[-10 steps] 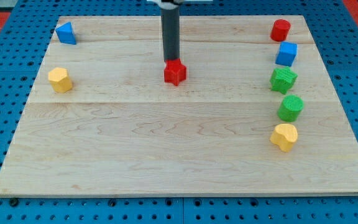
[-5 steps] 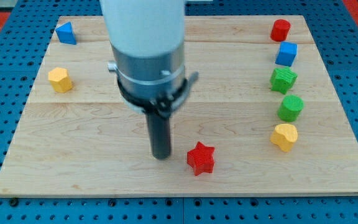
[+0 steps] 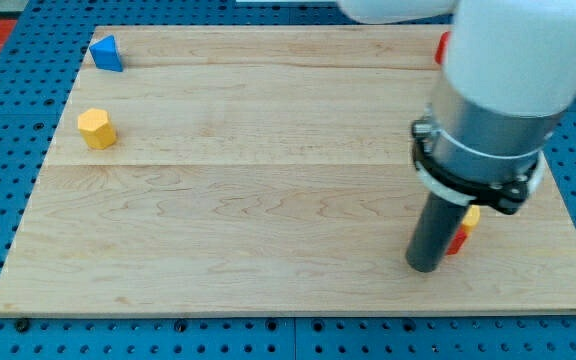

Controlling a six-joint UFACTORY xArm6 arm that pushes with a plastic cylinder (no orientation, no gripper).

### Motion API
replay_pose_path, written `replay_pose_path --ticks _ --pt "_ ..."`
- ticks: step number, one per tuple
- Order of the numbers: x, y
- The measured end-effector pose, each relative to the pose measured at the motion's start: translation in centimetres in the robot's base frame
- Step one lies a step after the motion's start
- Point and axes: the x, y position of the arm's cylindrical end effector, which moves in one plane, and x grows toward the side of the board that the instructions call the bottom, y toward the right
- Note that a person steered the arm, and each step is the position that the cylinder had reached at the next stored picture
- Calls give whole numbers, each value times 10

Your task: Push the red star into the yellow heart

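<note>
My tip (image 3: 424,267) rests on the board near the view's bottom right. The red star (image 3: 457,240) is mostly hidden behind the rod; only a red sliver shows at the rod's right side. The yellow heart (image 3: 471,215) shows as a small yellow patch just above that sliver, and the two appear to touch. The arm's large white and grey body covers the right side of the board.
A blue triangular block (image 3: 106,53) sits at the view's top left. A yellow hexagonal block (image 3: 96,128) lies below it. A red block (image 3: 441,46) peeks out at the top right beside the arm. The green and blue blocks on the right are hidden.
The arm and tip swept from the lower middle to the lower right. The red star moved right with it, up against the yellow heart. The arm now hides the right-hand blocks.
</note>
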Motion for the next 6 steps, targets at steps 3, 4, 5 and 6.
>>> replay_pose_path --ticks 3,4,5,6 --pt "-28 -11" --pt "-5 3" --pt "6 18" --pt "14 37"
